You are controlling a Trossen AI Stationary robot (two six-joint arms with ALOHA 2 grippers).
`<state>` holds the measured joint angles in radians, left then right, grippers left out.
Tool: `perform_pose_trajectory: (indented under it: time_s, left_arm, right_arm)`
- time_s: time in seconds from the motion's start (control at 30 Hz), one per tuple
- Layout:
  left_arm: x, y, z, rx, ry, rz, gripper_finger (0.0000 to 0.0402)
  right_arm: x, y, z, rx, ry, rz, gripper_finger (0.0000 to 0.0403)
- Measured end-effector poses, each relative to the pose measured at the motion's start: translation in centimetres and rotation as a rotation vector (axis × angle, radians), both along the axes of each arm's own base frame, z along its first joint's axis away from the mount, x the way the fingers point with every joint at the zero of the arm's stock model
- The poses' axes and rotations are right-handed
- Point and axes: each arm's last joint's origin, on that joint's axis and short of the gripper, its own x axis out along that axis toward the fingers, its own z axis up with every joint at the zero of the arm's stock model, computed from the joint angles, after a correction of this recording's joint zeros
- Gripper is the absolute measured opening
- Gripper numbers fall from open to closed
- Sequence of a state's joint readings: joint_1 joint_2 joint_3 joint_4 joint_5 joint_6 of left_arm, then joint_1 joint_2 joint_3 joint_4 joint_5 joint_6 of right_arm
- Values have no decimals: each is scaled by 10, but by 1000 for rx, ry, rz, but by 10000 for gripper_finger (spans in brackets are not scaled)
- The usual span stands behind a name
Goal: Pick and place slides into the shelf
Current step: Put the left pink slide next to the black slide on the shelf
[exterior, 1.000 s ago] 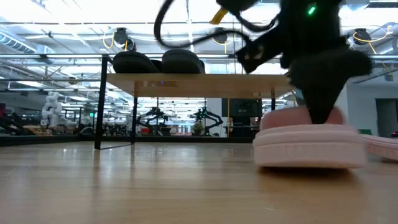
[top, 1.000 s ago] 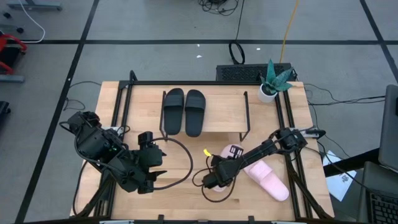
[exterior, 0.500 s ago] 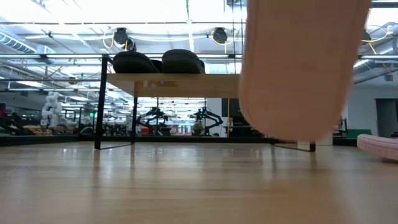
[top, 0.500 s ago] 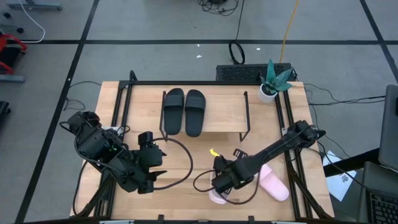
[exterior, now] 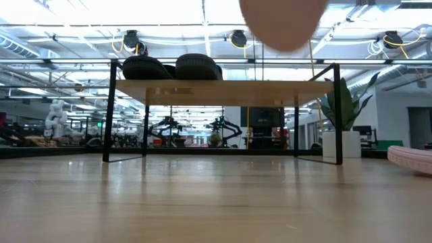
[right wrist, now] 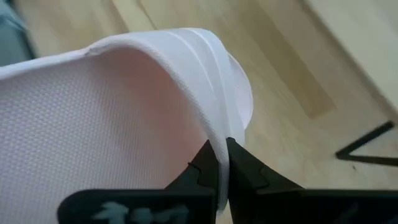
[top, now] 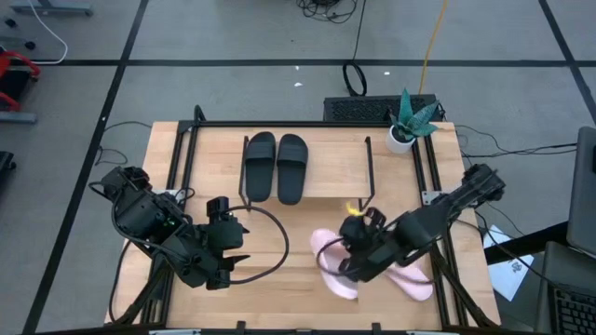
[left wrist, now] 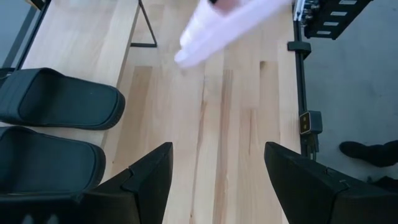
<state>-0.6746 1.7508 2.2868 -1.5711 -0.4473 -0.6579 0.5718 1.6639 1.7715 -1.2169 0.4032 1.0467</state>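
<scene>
Since a second ago, pink slide (top: 337, 267) lifted clear of the table; right gripper (top: 358, 265) is clenched on its strap edge.
I judge it must go onto the shelf (top: 331, 158) beside the black slides (top: 276, 166), staying level; left gripper (left wrist: 214, 180) waits released.

On my desk (top: 205, 158): the shelf (top: 326, 167) at the far edge carrying two black slides (top: 277, 166); one pink slide (top: 414, 279) near the right edge.

Both arms are built from dark, matte segments. A black cable is looped beside the left arm (top: 177, 237). A small yellow mark is seen on the right arm (top: 419, 223).
</scene>
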Motion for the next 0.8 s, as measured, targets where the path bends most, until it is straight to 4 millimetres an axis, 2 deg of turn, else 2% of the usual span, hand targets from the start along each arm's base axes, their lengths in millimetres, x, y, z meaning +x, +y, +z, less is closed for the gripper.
perform_pose_trajectory:
  time_s: [0.17, 0.27, 0.37, 0.5, 0.8]
  left_arm:
    - [0, 0, 0, 5, -4, 4, 253]
    - [0, 0, 0, 5, -5, 5, 253]
    - [0, 0, 0, 4, -5, 5, 253]
    - [0, 0, 0, 2, -5, 9, 253]
    - [0, 0, 0, -28, -7, 46, 253]
  right_arm:
    - [-22, -14, 48, 2, -189, 7, 0]
    - [-34, -25, 74, -69, -287, 19, 0]
    - [-40, -35, 91, -177, -339, 43, 0]
    - [-41, -52, 102, -331, -312, 69, 0]
    - [-26, -96, 100, -541, -163, 64, 0]
